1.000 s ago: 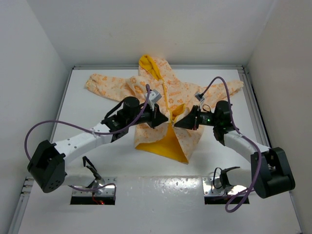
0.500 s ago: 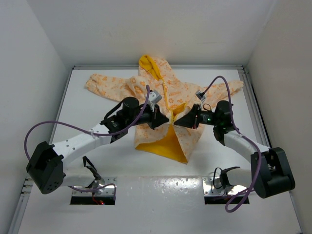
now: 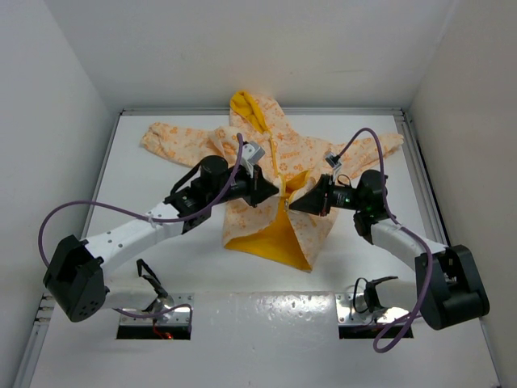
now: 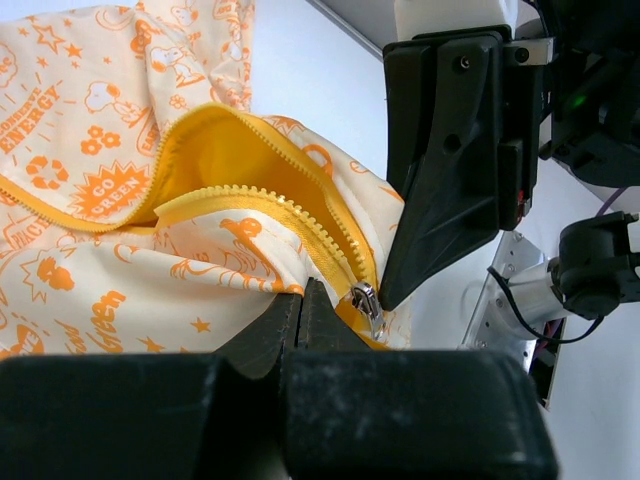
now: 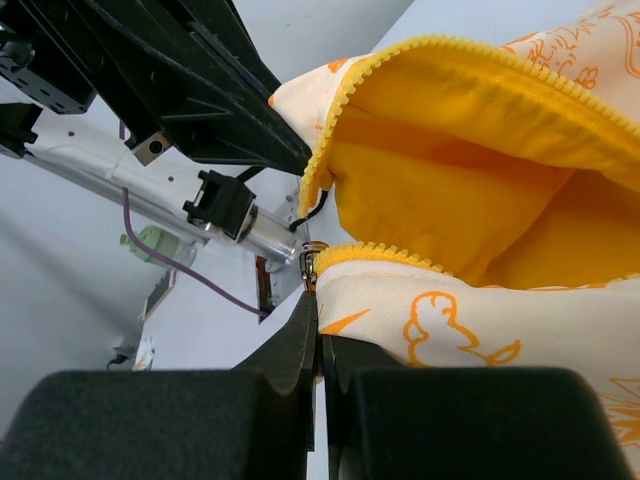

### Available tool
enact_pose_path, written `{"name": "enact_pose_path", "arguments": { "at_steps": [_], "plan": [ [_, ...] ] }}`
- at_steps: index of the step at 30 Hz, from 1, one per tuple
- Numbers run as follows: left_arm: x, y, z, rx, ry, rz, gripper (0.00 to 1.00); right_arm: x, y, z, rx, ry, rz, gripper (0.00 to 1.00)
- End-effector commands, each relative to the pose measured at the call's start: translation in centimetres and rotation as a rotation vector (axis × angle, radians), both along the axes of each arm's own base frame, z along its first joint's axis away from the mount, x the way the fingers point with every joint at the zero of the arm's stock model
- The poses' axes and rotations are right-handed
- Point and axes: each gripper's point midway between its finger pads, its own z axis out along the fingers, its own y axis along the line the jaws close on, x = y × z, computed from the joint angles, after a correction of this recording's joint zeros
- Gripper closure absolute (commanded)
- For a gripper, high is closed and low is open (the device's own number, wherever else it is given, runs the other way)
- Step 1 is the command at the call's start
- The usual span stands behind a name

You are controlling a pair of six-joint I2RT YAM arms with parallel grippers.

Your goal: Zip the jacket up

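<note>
- Jacket [image 3: 283,162]: was laid at the far middle of the table [image 3: 129,186], lower front parted.
- Left gripper [image 4: 303,292]: fingers were clamped on jacket fabric beside the zipper slider [image 4: 366,300].
- Right gripper [image 5: 317,300]: fingers were pinched on the zipper edge.

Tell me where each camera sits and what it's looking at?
Top external: above and behind, looking down on the jacket and both arms.
Left wrist: on the left arm, facing the zipper slider past the left gripper.
Right wrist: on the right arm, facing the yellow lining past the right gripper.
Both wrist views share the slider.
</note>
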Motion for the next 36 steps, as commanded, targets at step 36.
{"name": "enact_pose_path", "arguments": {
  "at_steps": [36],
  "plan": [
    [-1.5, -0.9, 1.0, 0.001, -0.037, -0.054, 1.00, 1.0, 0.2, 2.8, 0.028, -0.129, -0.003, 1.00]
  ]
}}
